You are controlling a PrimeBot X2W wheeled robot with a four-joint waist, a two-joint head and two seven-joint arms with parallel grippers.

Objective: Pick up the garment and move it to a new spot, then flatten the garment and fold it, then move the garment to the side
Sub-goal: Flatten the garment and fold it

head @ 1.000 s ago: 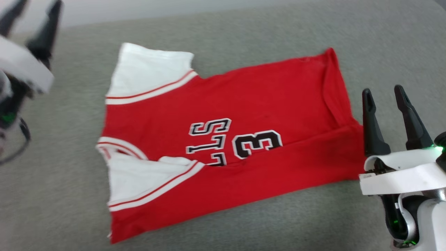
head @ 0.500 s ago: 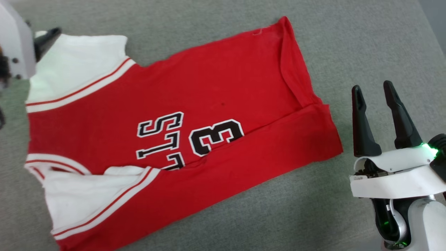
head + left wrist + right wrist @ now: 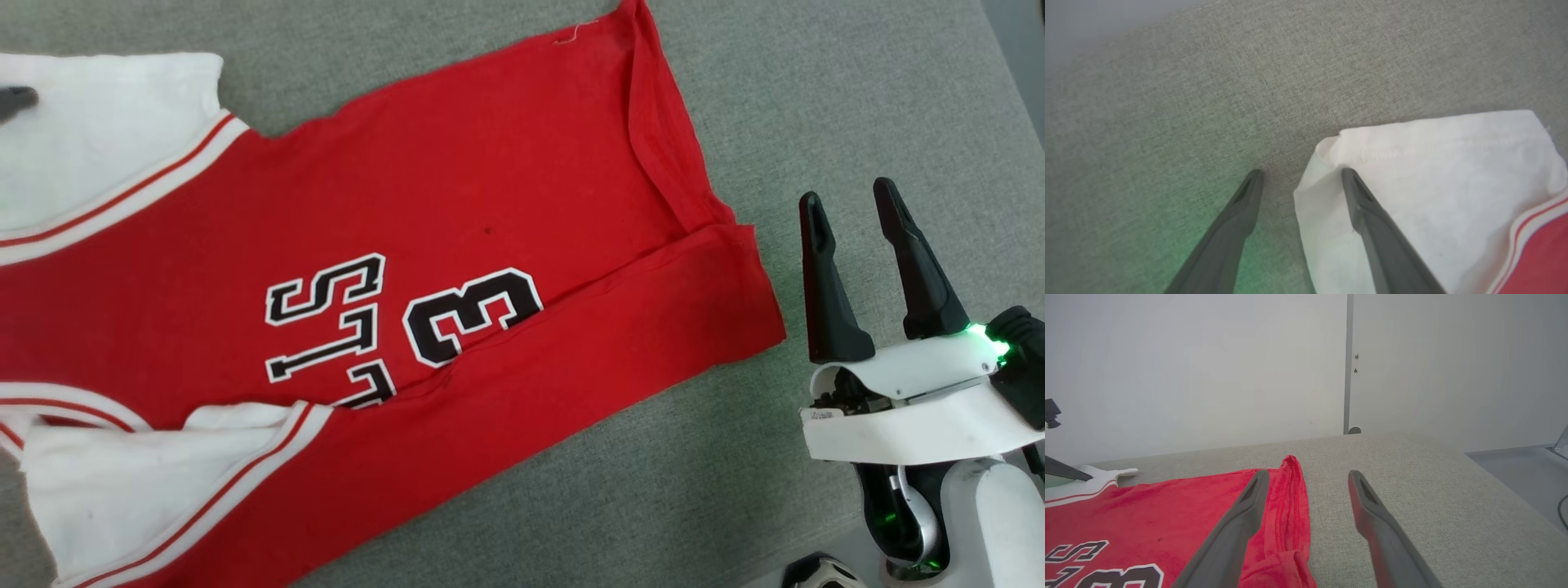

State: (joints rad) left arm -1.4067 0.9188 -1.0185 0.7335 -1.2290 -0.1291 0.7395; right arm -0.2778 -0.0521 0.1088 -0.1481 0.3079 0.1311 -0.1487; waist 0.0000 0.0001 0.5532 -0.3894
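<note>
Head view: a red basketball-style T-shirt with white sleeve ends and black, white-outlined lettering [image 3: 457, 204] lay printed side up on a grey fabric-covered desk [image 3: 816, 82]. It was spread out, its collar end running off the left edge of the picture. Its near long side was turned over onto itself, hiding part of the letters and the number. The near sleeve was tucked inward.

The right hand [image 3: 845, 189] hung just beside the shirt's near hem corner, its two dark fingers spread and holding nothing. In the right wrist view, the stitched red hem [image 3: 1290, 486] ran up between those fingers, with a pale wall [image 3: 1188, 367] behind the desk.

In the left wrist view, the left hand [image 3: 1301, 170] was also open and empty. One finger lay over the corner of the far white sleeve [image 3: 1433, 171], the other over bare desk. Whether either tip touched cloth could not be told.

There was no container to report.

Judging the risks: closing now, the left hand might pinch only a thin edge or one layer, and the sleeve could slip free. With the right hand apart from the hem, a one-sided pull could skew the turned-over side. The rough desk cloth might also drag the shirt into wrinkles.
</note>
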